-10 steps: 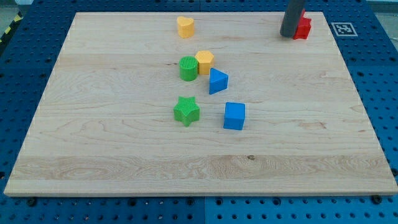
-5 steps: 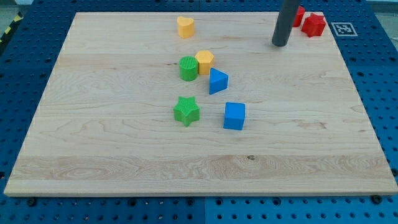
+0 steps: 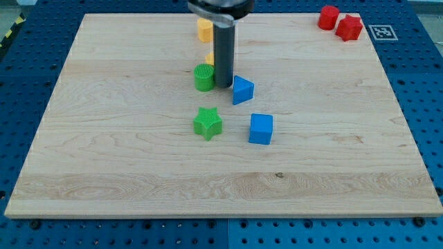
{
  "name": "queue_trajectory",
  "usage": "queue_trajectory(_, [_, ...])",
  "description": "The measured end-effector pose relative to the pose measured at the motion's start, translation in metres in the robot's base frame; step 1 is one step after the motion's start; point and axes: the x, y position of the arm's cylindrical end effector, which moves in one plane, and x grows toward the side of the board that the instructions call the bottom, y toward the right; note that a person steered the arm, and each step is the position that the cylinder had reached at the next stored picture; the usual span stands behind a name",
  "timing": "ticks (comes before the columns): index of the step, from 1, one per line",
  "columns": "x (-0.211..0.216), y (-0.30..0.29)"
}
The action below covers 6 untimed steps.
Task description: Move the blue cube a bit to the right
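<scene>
My tip (image 3: 223, 86) now beside green cylinder (image 3: 204, 77)

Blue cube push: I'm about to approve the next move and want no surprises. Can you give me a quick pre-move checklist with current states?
1. my tip in view: ok.
2. Tip at the blue cube's left side: not ok; it sits between green cylinder and blue triangular block.
3. Board right of the cube free: ok.
4. Green star apart from the cube: ok.
5. Yellow block behind the rod undisturbed: cannot tell.

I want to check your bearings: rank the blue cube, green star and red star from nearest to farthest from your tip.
From my tip:
1. Green star, below it, slightly toward the view's left.
2. Blue cube, below, toward the view's right; a little farther.
3. Red star, top right corner, clearly farthest.
</scene>
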Motion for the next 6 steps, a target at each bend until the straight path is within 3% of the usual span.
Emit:
queue_trajectory(3, [0.092, 0.013])
queue_trajectory(6, [0.093, 0.081])
